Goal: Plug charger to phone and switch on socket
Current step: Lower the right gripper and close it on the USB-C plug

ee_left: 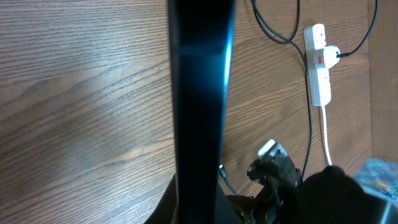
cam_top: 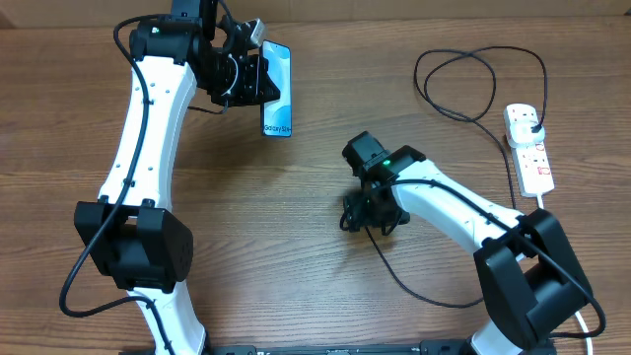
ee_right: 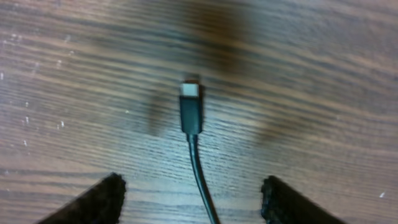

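Presently: the phone (cam_top: 279, 91) is held up above the bench at the upper left of the overhead view, the socket (cam_top: 529, 148) is lying at the far right, and the charger (ee_right: 191, 115) is trailing between the socket and the middle.
Phone axis: its long side is running up and down the overhead view. The light blue screen is facing upward, and the "Galaxy S24" end is pointing toward the robot's side.
Phone in the left wrist view: it is showing edge-on as a dark upright bar (ee_left: 199, 93) with a blue sheen.
Left gripper (cam_top: 256, 79): it is clamping the phone along its left long edge. The phone is not touching the bench.
Left arm: it is reaching up and away from its base, with the wrist bending inward toward the phone.
Charger tip: the small connector is lying flat on the wood. Its metal end is pointing away from the right gripper (ee_right: 196, 196), and the cable is running straight back between the fingers.
Right gripper state: its fingers (ee_right: 102, 199) are standing apart on either side of the cable, not touching it.
Right arm: it is stretching leftward from its base, with the gripper (cam_top: 363, 212) aiming down at the bench and hiding the connector from overhead.
Plug (cam_top: 533, 126): it is sitting in the socket's upper outlet.
Socket axis: its length is running up and down the overhead view, slightly tilted, with the white cord (ee_left: 326, 140) leaving its near end.
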### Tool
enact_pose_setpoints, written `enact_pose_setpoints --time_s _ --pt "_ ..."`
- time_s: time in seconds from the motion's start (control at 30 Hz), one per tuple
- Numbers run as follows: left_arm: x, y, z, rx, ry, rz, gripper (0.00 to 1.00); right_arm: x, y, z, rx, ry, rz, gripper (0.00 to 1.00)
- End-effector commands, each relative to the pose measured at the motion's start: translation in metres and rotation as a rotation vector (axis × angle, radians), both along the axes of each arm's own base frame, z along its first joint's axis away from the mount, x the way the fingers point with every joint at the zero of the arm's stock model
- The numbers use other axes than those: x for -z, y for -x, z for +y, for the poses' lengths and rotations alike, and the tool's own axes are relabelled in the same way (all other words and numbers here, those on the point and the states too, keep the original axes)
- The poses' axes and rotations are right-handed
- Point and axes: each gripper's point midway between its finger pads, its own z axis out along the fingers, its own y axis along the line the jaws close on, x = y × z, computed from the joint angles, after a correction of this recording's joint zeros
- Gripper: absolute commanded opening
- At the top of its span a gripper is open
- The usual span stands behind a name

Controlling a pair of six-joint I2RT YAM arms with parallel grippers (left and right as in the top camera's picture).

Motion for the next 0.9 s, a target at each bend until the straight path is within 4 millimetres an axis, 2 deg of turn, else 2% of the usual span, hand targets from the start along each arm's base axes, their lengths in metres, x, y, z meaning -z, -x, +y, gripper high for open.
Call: enact_pose_setpoints --time_s 0.0,0.33,0.63,0.87 --pt "-0.007 -0.002 -0.003 -0.004 0.018 -0.014 0.04 -0.002 -0.008 0.001 -0.035 0.020 -0.053 0.65" --pt "-0.007 -0.002 -0.003 -0.004 0.018 -0.014 0.04 0.006 -0.015 -0.002 -0.036 0.035 -0.097 0.52" --pt "-0.007 -0.002 -0.003 -0.004 0.018 -0.013 0.04 0.008 -0.013 -0.003 -0.062 0.040 -0.091 0.52" --pt "-0.007 -0.001 -0.003 -0.005 0.018 -0.011 0.04 0.022 -0.008 -0.007 -0.066 0.040 -0.096 0.51"
